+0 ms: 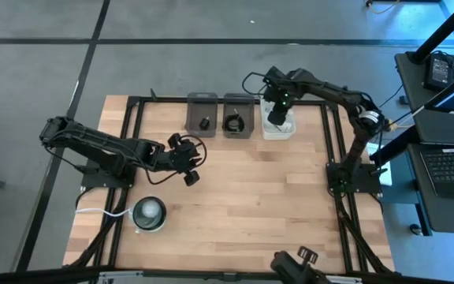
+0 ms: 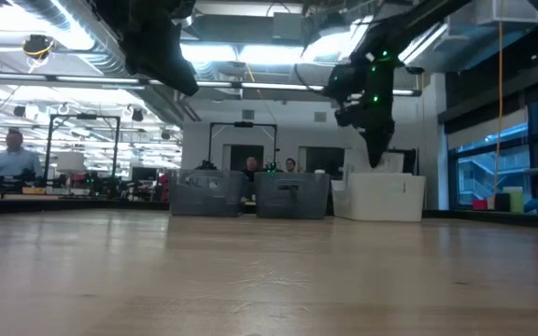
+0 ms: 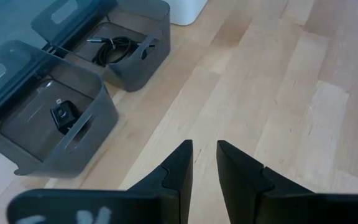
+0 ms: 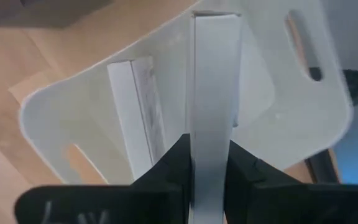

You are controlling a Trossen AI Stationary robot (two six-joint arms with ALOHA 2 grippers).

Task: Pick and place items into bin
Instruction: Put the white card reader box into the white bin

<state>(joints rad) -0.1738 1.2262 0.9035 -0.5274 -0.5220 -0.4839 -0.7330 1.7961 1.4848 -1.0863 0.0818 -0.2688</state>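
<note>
Right gripper (image 4: 209,163) pinches a white packet (image 4: 215,81) over the white bin (image 1: 278,126) at table's 1 o'clock; second packet (image 4: 138,106) lies inside. Left gripper (image 3: 204,163), narrowly parted, waits mid-table. Block (image 3: 61,116) and cable (image 3: 112,50) sit in grey bins at 12

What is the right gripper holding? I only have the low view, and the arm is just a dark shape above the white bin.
Observer: The right gripper is shut on a flat white packet, held on edge over the white bin.
Operator: Is anything in that bin already?
Observer: Yes, a second white packet stands inside it.
Operator: And the two grey bins?
Observer: One grey bin holds a small black block; the other holds a coiled black cable.
Operator: Where is the left gripper?
Observer: The left gripper is over bare wood, slightly open, holding nothing.
</note>
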